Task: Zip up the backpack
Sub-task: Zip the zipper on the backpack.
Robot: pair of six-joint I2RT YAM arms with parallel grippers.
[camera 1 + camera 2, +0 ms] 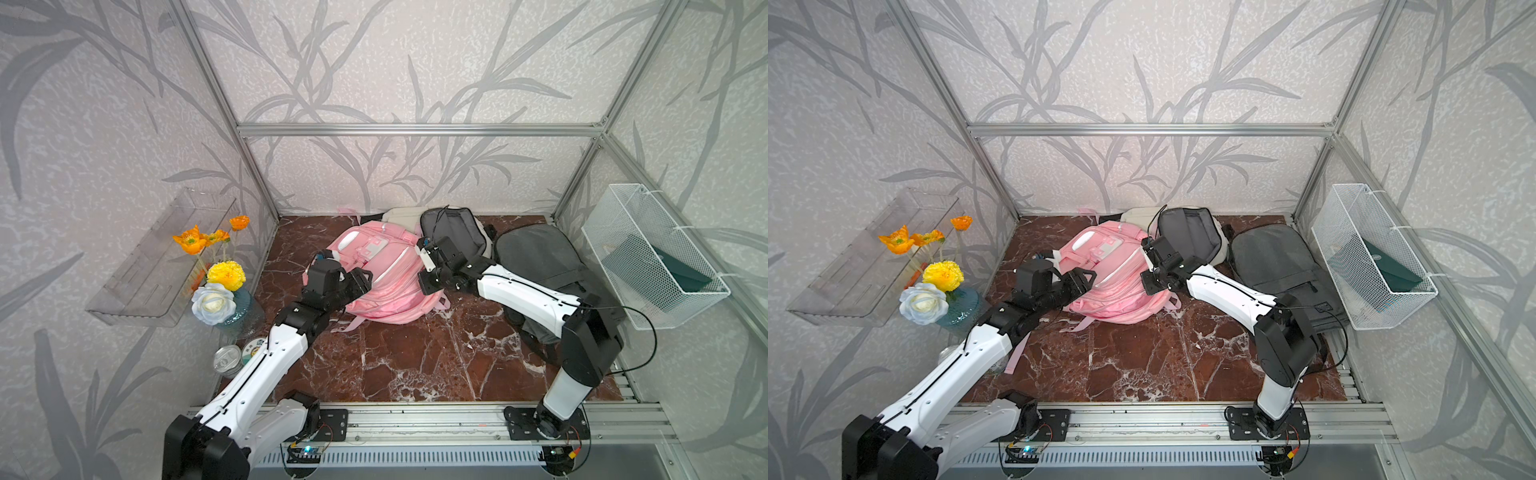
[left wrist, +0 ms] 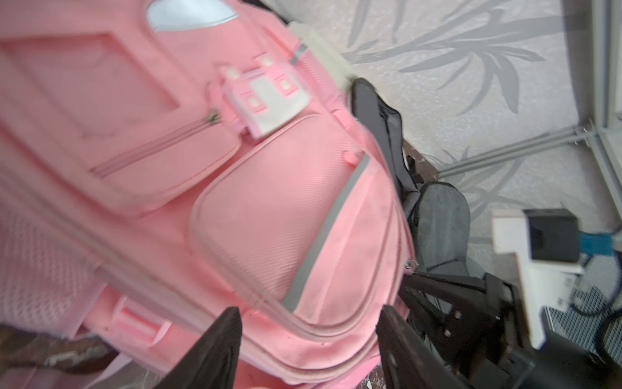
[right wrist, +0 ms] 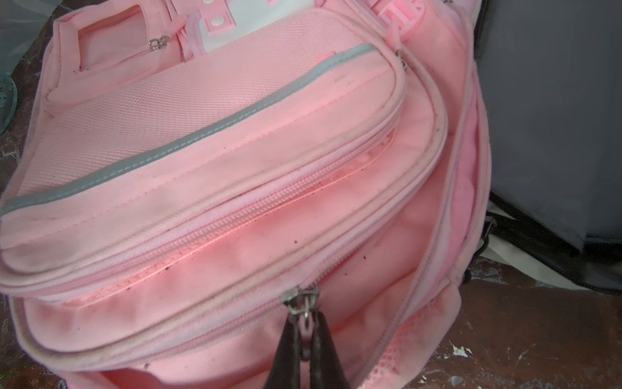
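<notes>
In both top views the pink backpack (image 1: 386, 286) (image 1: 1117, 291) lies flat on the red marble surface (image 1: 395, 361), toward the back wall. A grey backpack (image 1: 536, 257) lies just beside it on my right. An open dark bag (image 1: 453, 232) sits behind, between the two. My left pincer (image 1: 360, 277) hangs at the pink backpack's left edge, and my right pincer (image 1: 426, 282) is down at its right edge. A vase of flowers (image 1: 220, 282) stands by the left wall and a white wire basket (image 1: 648, 249) hangs on the right one.

From my left wrist the picture is blurred. My left pincer (image 2: 311, 313) is released, its dark fingers (image 2: 222, 336) spread wide, with the backpack's (image 2: 269, 219) curved seam under the gap. I cannot tell whether the tips touch the fabric.

From my right wrist, my right pincer (image 3: 307, 320) is clenched on the pink zipper pull (image 3: 306, 328). The metal slider (image 3: 300, 299) sits just ahead of the fingertips. On one side of it the track is joined. On the other side it gapes, showing pink lining, and runs toward the dark bag.
</notes>
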